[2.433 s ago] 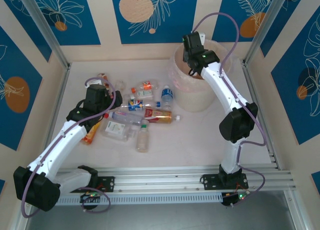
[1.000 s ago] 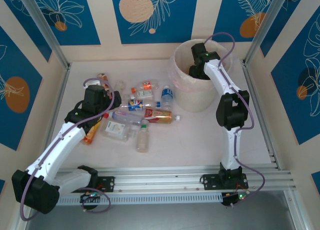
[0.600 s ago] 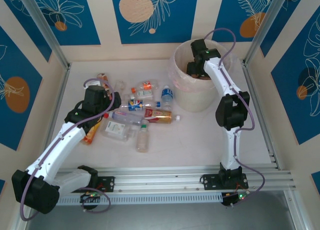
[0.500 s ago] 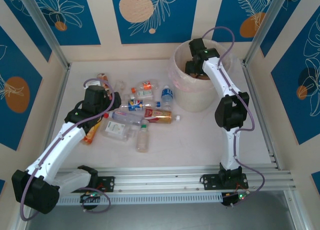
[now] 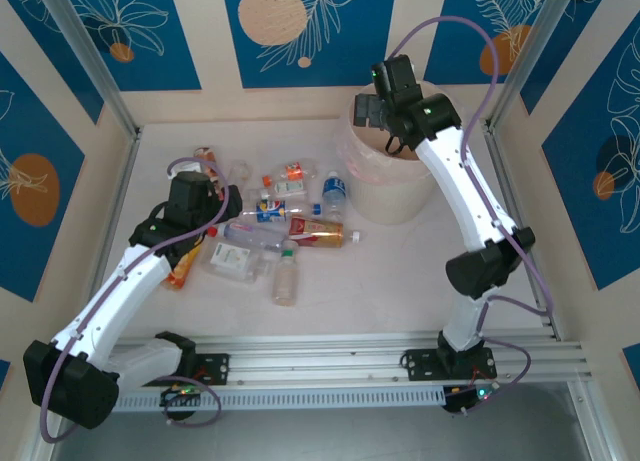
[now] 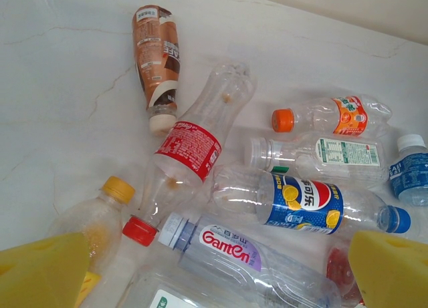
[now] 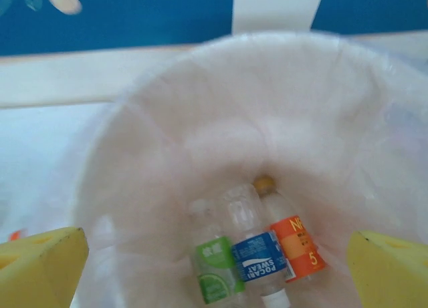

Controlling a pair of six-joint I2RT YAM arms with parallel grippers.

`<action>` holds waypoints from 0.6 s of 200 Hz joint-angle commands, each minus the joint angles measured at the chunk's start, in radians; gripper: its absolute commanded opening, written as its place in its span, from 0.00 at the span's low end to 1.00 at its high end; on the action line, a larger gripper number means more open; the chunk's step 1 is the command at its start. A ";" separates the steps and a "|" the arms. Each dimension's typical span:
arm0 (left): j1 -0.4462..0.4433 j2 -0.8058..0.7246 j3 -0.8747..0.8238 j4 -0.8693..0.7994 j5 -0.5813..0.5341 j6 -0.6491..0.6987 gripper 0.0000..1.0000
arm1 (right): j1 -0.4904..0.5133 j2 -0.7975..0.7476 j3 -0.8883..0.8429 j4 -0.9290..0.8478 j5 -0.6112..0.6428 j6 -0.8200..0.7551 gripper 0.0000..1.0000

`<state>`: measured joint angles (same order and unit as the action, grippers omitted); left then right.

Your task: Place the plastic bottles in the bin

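Nearest the arms, the left tool hangs over the heap of clear, crushed plastic bottles on the pale marbled table. They lie touching and overlapping, so a closing grip could catch two at once. It could also squeeze a slick, dented body sideways and send it rolling.

In the left wrist view, the clear bottle with the white-and-red label and pale cap lies between the yellow pads. The blue-labelled, blue-capped bottle is pressed against it, and the red-labelled, red-capped bottle lies just beside. Those neighbours are the likeliest to be dragged along.

Farther off, the right tool sits above the rim of the large, round, cream-white bin. Its thin translucent liner could snag a finger if the arm swings away low.

The left tool stands spread wide and holds nothing, and I can make out no contact with the heap. The right tool is also wide apart and empty. It looks down on a green-labelled bottle, a blue-labelled bottle and an orange-labelled bottle at the bin's bottom.
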<state>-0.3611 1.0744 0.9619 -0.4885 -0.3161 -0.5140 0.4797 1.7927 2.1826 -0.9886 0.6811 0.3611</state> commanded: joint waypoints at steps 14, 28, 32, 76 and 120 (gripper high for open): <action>0.005 -0.025 0.014 -0.009 -0.015 0.016 1.00 | 0.101 -0.096 -0.052 0.037 0.059 -0.019 0.99; 0.004 -0.026 0.014 -0.007 -0.015 0.014 0.99 | 0.157 -0.139 -0.095 0.042 0.060 -0.003 0.99; 0.004 -0.028 0.014 -0.008 -0.014 0.014 1.00 | 0.174 -0.151 -0.114 0.046 0.059 0.002 0.99; 0.005 -0.043 0.015 -0.019 -0.030 0.010 1.00 | 0.372 -0.242 -0.369 0.071 0.036 0.161 0.99; 0.005 -0.062 0.014 -0.036 -0.052 0.011 0.99 | 0.517 -0.223 -0.603 0.056 -0.121 0.458 0.99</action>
<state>-0.3611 1.0336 0.9619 -0.4976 -0.3363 -0.5148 0.9428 1.5597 1.6680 -0.9241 0.6712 0.5995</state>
